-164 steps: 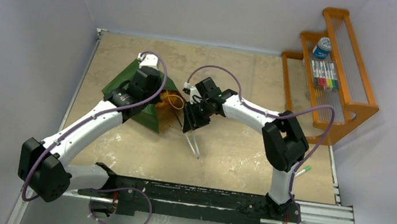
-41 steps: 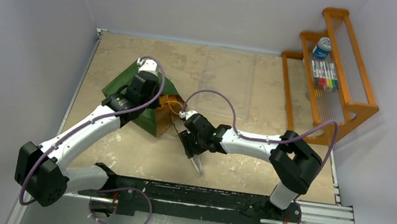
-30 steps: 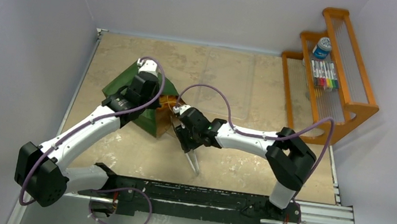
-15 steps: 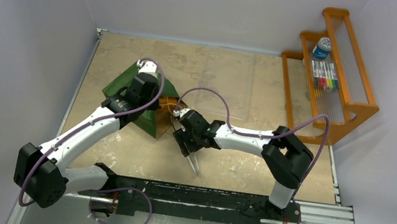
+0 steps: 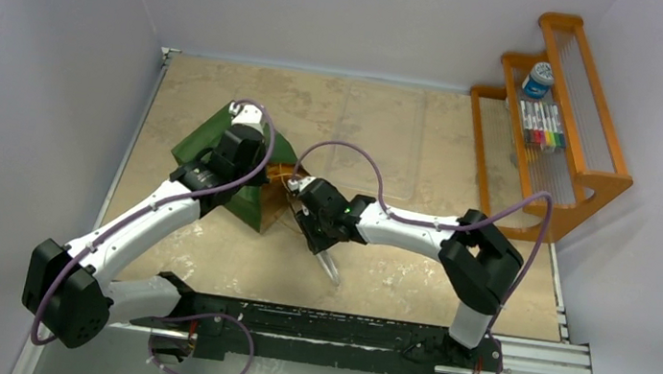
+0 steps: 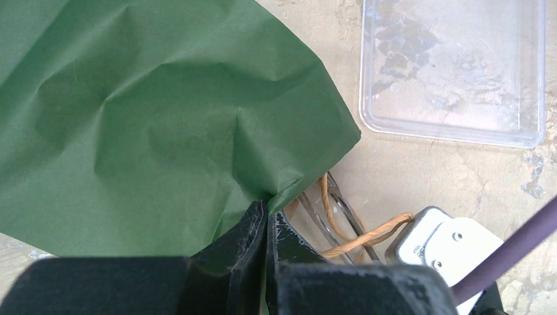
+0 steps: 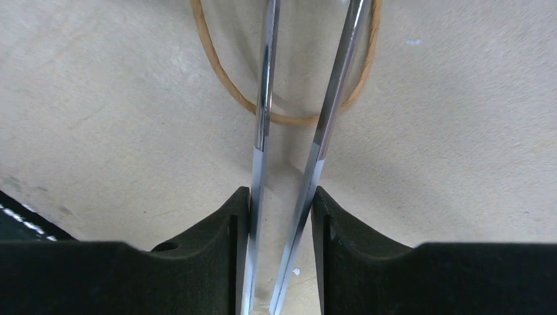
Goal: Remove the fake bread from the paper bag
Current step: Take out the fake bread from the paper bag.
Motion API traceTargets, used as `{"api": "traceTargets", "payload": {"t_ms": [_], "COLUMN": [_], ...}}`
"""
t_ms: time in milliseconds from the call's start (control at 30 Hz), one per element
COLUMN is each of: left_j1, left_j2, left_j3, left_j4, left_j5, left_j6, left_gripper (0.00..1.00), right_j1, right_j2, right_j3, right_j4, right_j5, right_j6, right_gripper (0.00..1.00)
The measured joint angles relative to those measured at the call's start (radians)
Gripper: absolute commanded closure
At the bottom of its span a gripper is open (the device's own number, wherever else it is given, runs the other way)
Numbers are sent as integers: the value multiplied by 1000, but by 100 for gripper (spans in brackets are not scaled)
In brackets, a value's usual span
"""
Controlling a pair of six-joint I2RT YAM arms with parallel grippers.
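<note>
The dark green paper bag [image 5: 207, 135] lies crumpled at the table's left, its mouth facing right. My left gripper [image 5: 257, 170] is shut on the bag's edge [image 6: 289, 190] at the mouth. My right gripper [image 5: 309, 215] holds long metal tongs [image 5: 331, 269]; in the right wrist view each finger of the gripper [image 7: 281, 203] presses on one tong arm [image 7: 263, 118]. The tong arms run forward through a brown cord handle [image 7: 217, 72] toward the bag's mouth. The fake bread is hidden.
A clear plastic tray [image 5: 383, 136] lies right of the bag, and shows in the left wrist view as the tray [image 6: 453, 65]. An orange wooden rack [image 5: 591, 173] with markers and a can stands at the right edge. A green marker [image 5: 508, 283] lies near the right arm.
My right gripper has carried the tongs lower, closer to the table's near edge. The left gripper keeps its hold on the bag's edge.
</note>
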Motion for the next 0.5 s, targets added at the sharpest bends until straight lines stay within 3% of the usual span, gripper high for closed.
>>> {"api": "traceTargets", "payload": {"t_ms": [500], "left_j1": [0], "left_j2": [-2], "left_j3": [-4], "left_j4": [1], "left_j5": [4], "left_j6": [0], "left_gripper": [100], "right_j1": [-73], "right_j2": [73], "right_j3": [174], "right_j4": [-91], "right_j5": [-36], "right_j6": [-35], "right_gripper": [56]}}
